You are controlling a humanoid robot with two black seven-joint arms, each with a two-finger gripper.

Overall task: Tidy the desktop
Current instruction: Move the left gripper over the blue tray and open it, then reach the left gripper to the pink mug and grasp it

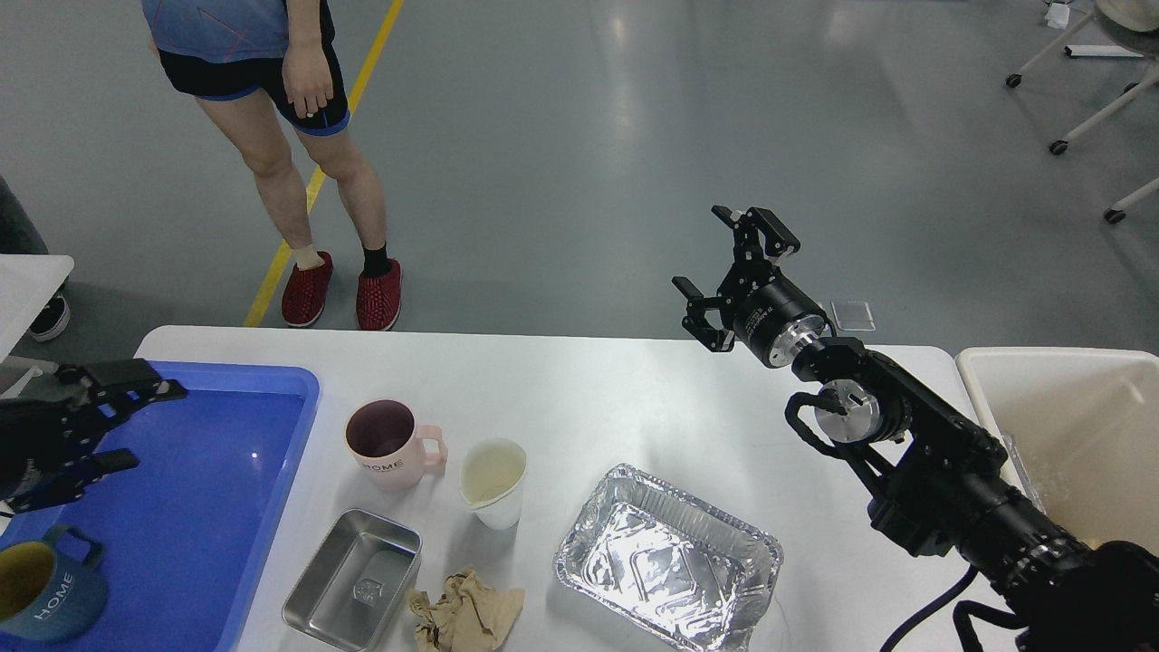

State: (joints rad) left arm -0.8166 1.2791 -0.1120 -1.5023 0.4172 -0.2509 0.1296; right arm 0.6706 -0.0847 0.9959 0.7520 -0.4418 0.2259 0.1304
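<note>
The white desktop point(616, 389) carries a pink mug point(385, 445), a white cup point(493, 483), a steel tray point(355, 580), a crumpled brown paper point(466, 618) and a foil tray point(668, 559). My left gripper point(136, 426) is open and empty over the left part of the blue tray point(217, 507). A blue mug point(41, 589) stands in that tray's near corner. My right gripper point(724, 263) is open and empty, raised above the desktop's far edge.
A beige bin point(1077, 435) stands at the right end of the desktop. A person in red shoes point(340, 290) stands on the floor beyond the far left edge. Chair legs with castors point(1077, 118) are at the far right.
</note>
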